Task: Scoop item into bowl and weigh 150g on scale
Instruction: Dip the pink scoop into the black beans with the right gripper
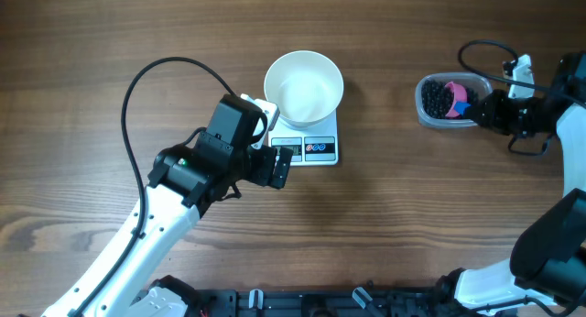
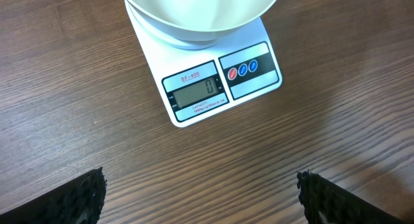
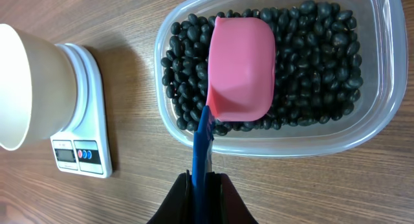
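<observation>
- While my left arm stretches in from the lower left, the left gripper [image 1: 280,167] hovers just beside the scale [image 1: 317,149], jaws spread wide and holding nothing.
- I see the bowl [image 1: 304,86] sitting on the scale.
- My right gripper [image 3: 204,193] is clamped on the blue handle [image 3: 203,144] of the pink scoop [image 3: 240,65], which rests on the black beans [image 3: 310,56] in the clear tub [image 3: 383,88], well right of the scale.
</observation>
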You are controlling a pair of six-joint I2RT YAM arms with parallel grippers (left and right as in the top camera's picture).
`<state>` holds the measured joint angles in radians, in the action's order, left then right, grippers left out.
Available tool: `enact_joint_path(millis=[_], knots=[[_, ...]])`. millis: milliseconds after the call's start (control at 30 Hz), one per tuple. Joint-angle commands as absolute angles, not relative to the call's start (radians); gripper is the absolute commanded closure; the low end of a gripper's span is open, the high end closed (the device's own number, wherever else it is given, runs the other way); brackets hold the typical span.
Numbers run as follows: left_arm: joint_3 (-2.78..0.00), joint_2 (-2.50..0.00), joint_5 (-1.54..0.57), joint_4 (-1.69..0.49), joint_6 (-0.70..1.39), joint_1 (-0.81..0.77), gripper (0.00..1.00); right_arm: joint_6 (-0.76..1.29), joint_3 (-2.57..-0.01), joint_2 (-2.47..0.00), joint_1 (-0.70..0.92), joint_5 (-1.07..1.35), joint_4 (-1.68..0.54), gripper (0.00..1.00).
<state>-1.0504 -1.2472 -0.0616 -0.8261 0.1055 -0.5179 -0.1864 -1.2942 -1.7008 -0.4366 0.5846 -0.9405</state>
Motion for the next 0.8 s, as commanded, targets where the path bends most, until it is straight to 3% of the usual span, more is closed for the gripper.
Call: enact_joint_path(millis=[0, 767], knots=[[-1.07, -1.24, -0.07, -0.826, 0.082, -0.514, 0.0, -0.127, -1.27, -1.719, -0.43, 0.653, -0.945, 0.96], [-1.07, -1.24, -0.07, -0.826, 0.082, -0.514, 0.0, -0.068, -1.267, -1.719, -0.482, 0.716, -0.911, 0.96]])
